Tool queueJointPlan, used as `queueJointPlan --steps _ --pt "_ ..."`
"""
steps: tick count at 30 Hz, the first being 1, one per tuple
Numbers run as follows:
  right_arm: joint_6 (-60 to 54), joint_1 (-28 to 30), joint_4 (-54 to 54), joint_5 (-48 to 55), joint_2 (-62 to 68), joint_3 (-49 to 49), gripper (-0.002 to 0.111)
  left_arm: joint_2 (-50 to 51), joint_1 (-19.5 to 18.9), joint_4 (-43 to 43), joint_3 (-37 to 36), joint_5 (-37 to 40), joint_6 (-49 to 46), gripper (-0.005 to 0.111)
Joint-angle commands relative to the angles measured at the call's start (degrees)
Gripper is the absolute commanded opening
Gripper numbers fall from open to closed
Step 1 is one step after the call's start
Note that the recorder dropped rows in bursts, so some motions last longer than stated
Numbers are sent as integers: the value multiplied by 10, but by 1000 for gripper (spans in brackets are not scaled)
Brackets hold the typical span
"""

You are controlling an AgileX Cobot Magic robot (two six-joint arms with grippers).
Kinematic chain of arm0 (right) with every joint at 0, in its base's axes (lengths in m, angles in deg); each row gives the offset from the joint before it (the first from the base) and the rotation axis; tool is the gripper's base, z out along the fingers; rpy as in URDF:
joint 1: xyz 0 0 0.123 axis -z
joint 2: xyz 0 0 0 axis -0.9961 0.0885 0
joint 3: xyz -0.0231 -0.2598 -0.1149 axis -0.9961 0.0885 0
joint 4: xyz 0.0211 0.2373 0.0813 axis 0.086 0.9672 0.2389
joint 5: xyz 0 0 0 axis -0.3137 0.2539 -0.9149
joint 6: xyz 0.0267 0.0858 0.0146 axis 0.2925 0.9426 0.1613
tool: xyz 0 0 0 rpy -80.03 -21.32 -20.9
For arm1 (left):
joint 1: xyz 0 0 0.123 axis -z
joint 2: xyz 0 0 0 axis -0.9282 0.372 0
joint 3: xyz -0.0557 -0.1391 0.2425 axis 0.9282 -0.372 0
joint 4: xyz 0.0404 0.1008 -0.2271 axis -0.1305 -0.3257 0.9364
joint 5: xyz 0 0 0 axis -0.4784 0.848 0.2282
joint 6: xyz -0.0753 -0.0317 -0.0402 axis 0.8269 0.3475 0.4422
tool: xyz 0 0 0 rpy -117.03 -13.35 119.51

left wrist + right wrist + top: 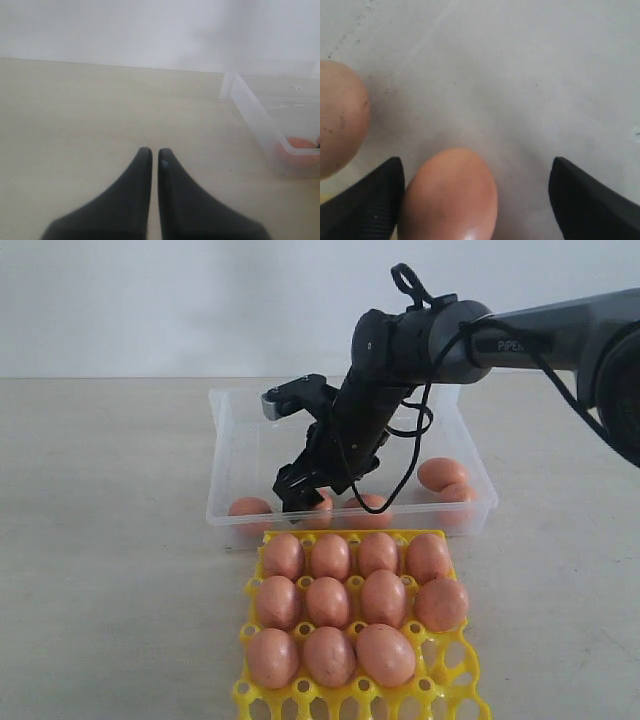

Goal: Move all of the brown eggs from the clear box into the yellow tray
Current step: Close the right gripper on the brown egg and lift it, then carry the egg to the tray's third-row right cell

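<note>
Behind beige tabletop [110, 540], white wall [150, 300].

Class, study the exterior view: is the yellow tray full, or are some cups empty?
Not full. The yellow tray has eggs in its back rows, but the near-right cup and the front row stand empty.

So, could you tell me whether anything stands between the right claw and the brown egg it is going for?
Nothing visible does. The open right claw straddles the smooth oval brown egg on the floor of the clear plastic box; a second brown egg lies beside it, outside the jaws.
</note>
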Motion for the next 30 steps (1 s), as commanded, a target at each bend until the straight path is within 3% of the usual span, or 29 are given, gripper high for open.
queueJointPlan --steps 1,5,9,16,20,26,30 --pt "7 4 -11 11 17 -1 68 -1 2 -2 -2 -6 -4 4" --pt "14 4 -9 15 18 -1 41 -1 2 -2 -2 -6 -4 4" --pt "14 4 -9 15 18 -1 -1 -1 2 -2 -2 -6 -4 4" --pt "53 4 -9 8 -5 -1 0 -1 2 -2 -2 -6 -4 4" --pt "92 4 1 -52 -61 6 0 -1 2 -2 -2 -6 -4 4" --pt "98 2 66 -382 -208 202 0 -1 2 -2 -2 -6 -4 4" --pt "98 -19 63 -697 -327 416 0 -1 2 -2 -2 -6 -4 4"
